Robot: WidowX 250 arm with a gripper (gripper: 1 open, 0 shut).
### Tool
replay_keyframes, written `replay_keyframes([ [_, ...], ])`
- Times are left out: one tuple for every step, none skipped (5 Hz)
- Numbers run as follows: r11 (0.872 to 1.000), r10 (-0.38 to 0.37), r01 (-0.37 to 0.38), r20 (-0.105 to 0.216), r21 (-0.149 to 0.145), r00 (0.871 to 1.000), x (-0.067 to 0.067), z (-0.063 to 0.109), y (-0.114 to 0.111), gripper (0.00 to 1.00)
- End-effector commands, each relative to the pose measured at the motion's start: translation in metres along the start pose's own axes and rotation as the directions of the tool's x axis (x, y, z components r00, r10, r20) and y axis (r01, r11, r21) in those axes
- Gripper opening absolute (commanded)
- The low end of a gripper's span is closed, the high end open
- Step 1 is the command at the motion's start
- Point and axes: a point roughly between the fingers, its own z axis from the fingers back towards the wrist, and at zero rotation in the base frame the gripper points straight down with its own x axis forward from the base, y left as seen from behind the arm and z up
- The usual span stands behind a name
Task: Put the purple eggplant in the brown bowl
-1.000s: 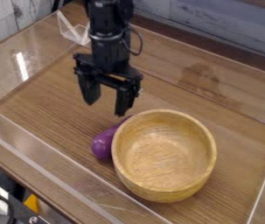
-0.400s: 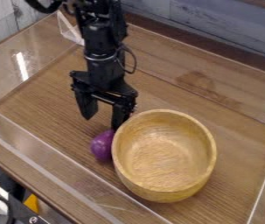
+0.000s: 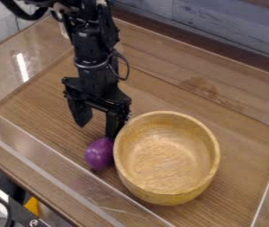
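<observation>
Camera view, the only one: the arm reaches in from the upper left and points straight down at the counter (image 3: 208,89). Its fingers (image 3: 98,120) stand wide apart and hold nothing; the dark tips hang above the wood, one toward the left, one toward the right, with a clear gap between them.

The purple eggplant (image 3: 98,153) lies on the counter at about six o'clock from the fingers, just below the tips and touching the right one. Only a rounded purple end shows. Its right side is pressed against, or tucked just behind, the outer wall of the brown bowl (image 3: 166,157), so its long axis cannot be read with confidence.

The bowl sits at about four o'clock from the fingers, its rim just beside the right fingertip, and it is empty.

My judgement: the grasp depends on bringing the fingers a little further toward six o'clock and down, so they straddle the eggplant. The bowl wall crowds the right finger, so a bump there is the risk.
</observation>
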Motion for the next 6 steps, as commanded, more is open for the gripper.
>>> replay_keyframes([
  [0.999, -0.03, 0.029, 0.036, 0.018, 0.999, -0.002, 0.004, -0.013, 1.0],
  [0.998, -0.059, 0.057, 0.042, 0.029, 0.997, 0.004, 0.007, -0.007, 1.0],
  [0.996, -0.082, 0.08, 0.048, 0.034, 0.995, 0.01, 0.009, 0.0, 1.0],
  [0.997, -0.068, 0.066, 0.054, 0.037, 0.996, 0.014, 0.016, -0.009, 1.0],
  [0.998, -0.06, 0.058, 0.058, 0.039, 0.997, 0.017, 0.021, -0.017, 1.0],
  [0.994, -0.101, 0.099, 0.061, 0.044, 0.993, 0.018, 0.015, -0.011, 1.0],
])
